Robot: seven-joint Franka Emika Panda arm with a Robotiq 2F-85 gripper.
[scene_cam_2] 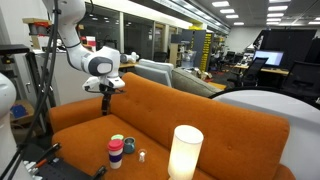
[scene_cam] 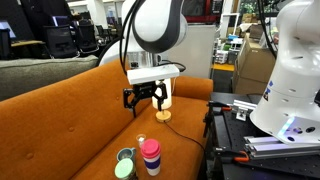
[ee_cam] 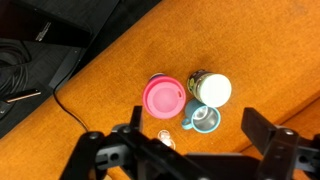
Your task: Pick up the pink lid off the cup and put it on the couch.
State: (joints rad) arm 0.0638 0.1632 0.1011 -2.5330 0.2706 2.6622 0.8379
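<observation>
A pink lid (ee_cam: 163, 97) sits on top of a cup (scene_cam: 151, 160) that stands upright on the orange couch seat (scene_cam: 70, 130); the cup also shows in an exterior view (scene_cam_2: 116, 152). My gripper (scene_cam: 147, 99) hangs open and empty well above the cup, its fingers spread apart. In the wrist view the gripper (ee_cam: 192, 133) frames the seat just below the lid, touching nothing.
Next to the cup stand a small blue mug (ee_cam: 203, 120), a jar with a pale lid (ee_cam: 213, 90) and a small clear object (ee_cam: 165, 139). A wooden-based lamp (scene_cam: 163, 115) stands behind. Black cables (ee_cam: 25, 75) and equipment (scene_cam: 245, 135) lie beside the couch.
</observation>
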